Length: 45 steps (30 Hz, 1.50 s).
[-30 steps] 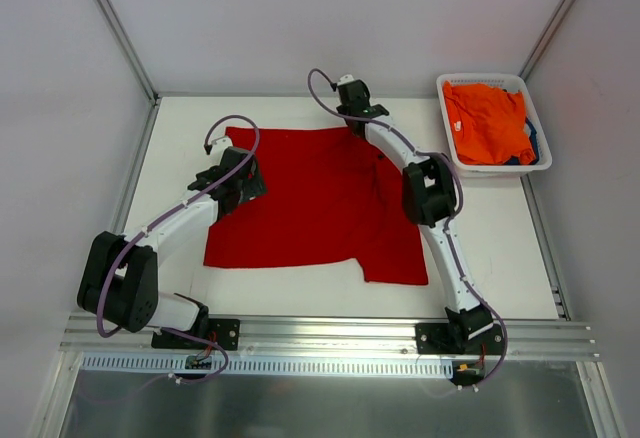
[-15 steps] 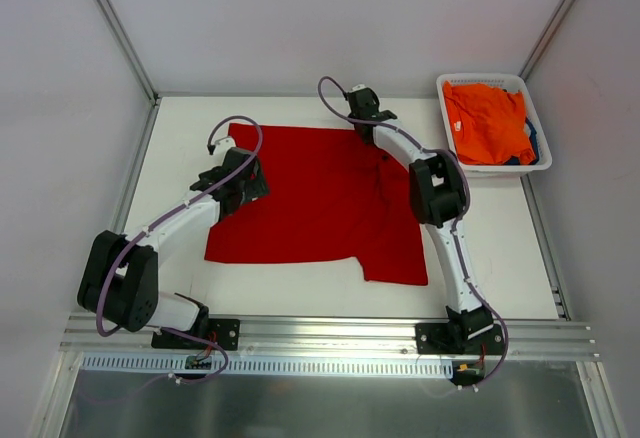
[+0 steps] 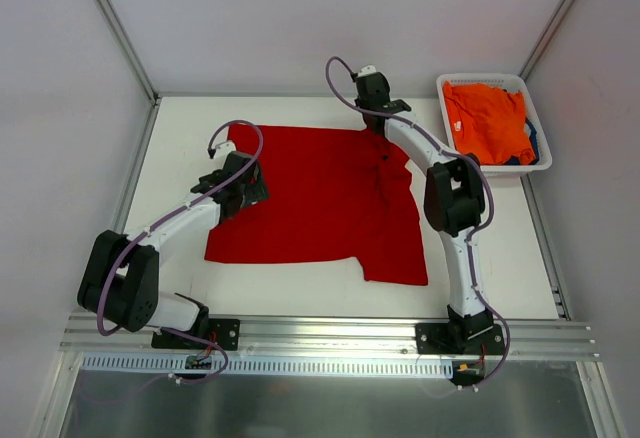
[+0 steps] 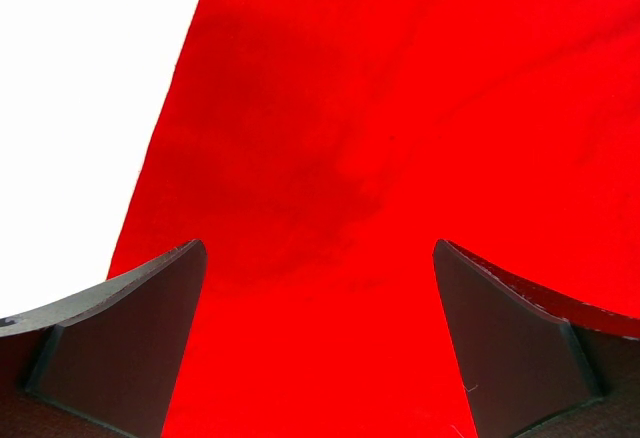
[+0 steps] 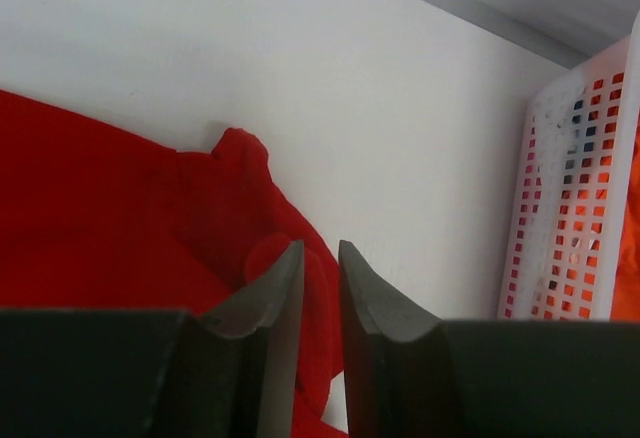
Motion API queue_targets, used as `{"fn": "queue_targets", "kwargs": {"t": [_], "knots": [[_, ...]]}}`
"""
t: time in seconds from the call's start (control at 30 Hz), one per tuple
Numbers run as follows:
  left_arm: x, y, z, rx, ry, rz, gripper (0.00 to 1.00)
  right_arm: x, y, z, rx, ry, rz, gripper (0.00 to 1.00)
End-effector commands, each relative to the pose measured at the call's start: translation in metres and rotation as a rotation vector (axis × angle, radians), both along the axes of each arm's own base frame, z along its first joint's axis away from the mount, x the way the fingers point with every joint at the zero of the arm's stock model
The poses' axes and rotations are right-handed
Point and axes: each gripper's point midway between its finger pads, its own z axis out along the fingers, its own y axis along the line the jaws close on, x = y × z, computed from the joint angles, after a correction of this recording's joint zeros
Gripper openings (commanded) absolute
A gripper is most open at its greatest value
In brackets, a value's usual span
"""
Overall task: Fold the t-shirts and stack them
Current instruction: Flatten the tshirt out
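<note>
A bright red t-shirt (image 3: 310,198) lies spread flat on the white table, with one sleeve sticking out at its near right. My left gripper (image 3: 250,186) hovers over its left edge, jaws wide open with only red cloth (image 4: 350,108) below them (image 4: 320,258). My right gripper (image 3: 380,118) is at the shirt's far right corner. Its jaws (image 5: 320,246) stand a narrow gap apart, over a bunched fold of red cloth (image 5: 250,248) lying on the table. An orange t-shirt (image 3: 485,123) sits crumpled in the basket, with a bit of dark blue cloth (image 3: 530,143) beside it.
The white plastic basket (image 3: 525,83) stands at the far right corner of the table, close to my right gripper; its perforated wall (image 5: 570,188) fills the right of the wrist view. Metal frame rails border the table.
My right gripper has moved right and toward the back, and its jaws have parted, letting go of the shirt's far right corner. The left arm has barely shifted.
</note>
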Motion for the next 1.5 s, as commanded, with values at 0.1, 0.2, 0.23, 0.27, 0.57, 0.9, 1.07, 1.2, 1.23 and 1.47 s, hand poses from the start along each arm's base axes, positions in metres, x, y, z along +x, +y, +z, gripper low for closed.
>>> {"fn": "queue_targets", "kwargs": {"t": [0.1, 0.2, 0.23, 0.27, 0.57, 0.9, 1.07, 1.2, 1.23, 1.47], "knots": [[0.001, -0.005, 0.001, -0.018, -0.016, -0.003, 0.99, -0.028, 0.004, 0.012, 0.028, 0.017, -0.011, 0.19], [0.001, -0.006, 0.002, -0.019, -0.019, -0.008, 0.99, -0.035, 0.01, 0.005, 0.041, 0.03, -0.009, 0.17], [0.001, -0.005, 0.002, -0.017, -0.02, -0.006, 0.99, -0.039, 0.01, -0.001, 0.039, 0.044, -0.008, 0.17], [0.001, -0.005, 0.003, -0.017, -0.023, -0.007, 0.99, -0.04, 0.011, -0.002, 0.044, 0.045, -0.008, 0.17], [-0.001, -0.004, 0.004, -0.016, -0.028, -0.008, 0.99, -0.046, 0.013, -0.02, 0.035, 0.075, -0.007, 0.17], [-0.003, -0.003, 0.006, -0.015, -0.034, -0.007, 0.99, -0.045, 0.01, -0.031, 0.029, 0.094, -0.01, 0.22], [-0.003, -0.002, 0.007, -0.016, -0.036, -0.007, 0.99, -0.043, 0.006, -0.035, 0.026, 0.1, -0.015, 0.23], [-0.003, -0.003, 0.009, -0.018, -0.041, -0.009, 0.99, -0.041, 0.001, -0.038, 0.03, 0.106, -0.02, 0.22], [-0.003, -0.002, 0.009, -0.016, -0.041, -0.009, 0.99, -0.041, 0.0, -0.038, 0.029, 0.108, -0.022, 0.23], [-0.002, -0.003, 0.01, -0.019, -0.045, -0.01, 0.99, -0.038, -0.008, -0.047, 0.039, 0.127, -0.03, 0.23]]}}
